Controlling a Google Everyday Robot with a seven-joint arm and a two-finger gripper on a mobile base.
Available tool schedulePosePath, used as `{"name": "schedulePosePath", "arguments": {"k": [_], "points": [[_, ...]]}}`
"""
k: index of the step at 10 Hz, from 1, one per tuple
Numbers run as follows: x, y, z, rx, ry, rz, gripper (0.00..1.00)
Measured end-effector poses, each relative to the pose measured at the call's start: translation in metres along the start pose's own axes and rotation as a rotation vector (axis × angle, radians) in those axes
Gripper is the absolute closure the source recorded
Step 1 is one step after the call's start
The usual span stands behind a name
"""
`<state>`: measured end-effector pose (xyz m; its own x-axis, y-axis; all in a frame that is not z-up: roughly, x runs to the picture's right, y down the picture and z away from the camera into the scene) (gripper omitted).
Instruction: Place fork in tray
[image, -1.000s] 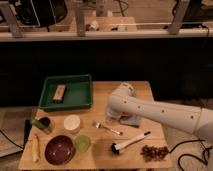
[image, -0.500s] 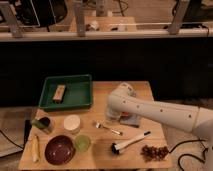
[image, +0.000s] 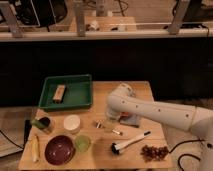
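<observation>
The fork (image: 108, 128) is a slim shiny utensil lying flat on the wooden table, in front of the arm. The green tray (image: 80, 101) stands at the back left of the table with a brown block (image: 59, 93) inside it. My gripper (image: 112, 117) hangs under the white arm (image: 150, 111), just above and behind the fork, to the right of the tray. The arm's wrist hides most of it.
A dark-red bowl (image: 59, 149), a green lid (image: 82, 143) and a white disc (image: 72, 123) sit at the front left. A white-handled brush (image: 131, 141) and a dark cluster (image: 155, 152) lie at the front right. A cloth (image: 132, 120) lies under the arm.
</observation>
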<state>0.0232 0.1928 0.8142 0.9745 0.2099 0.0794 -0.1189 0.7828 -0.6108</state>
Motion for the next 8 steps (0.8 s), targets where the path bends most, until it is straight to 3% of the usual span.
{"name": "schedulePosePath", "arguments": {"k": [8], "points": [[0.009, 0.008, 0.034, 0.005, 0.033, -0.009, 0.2]]}}
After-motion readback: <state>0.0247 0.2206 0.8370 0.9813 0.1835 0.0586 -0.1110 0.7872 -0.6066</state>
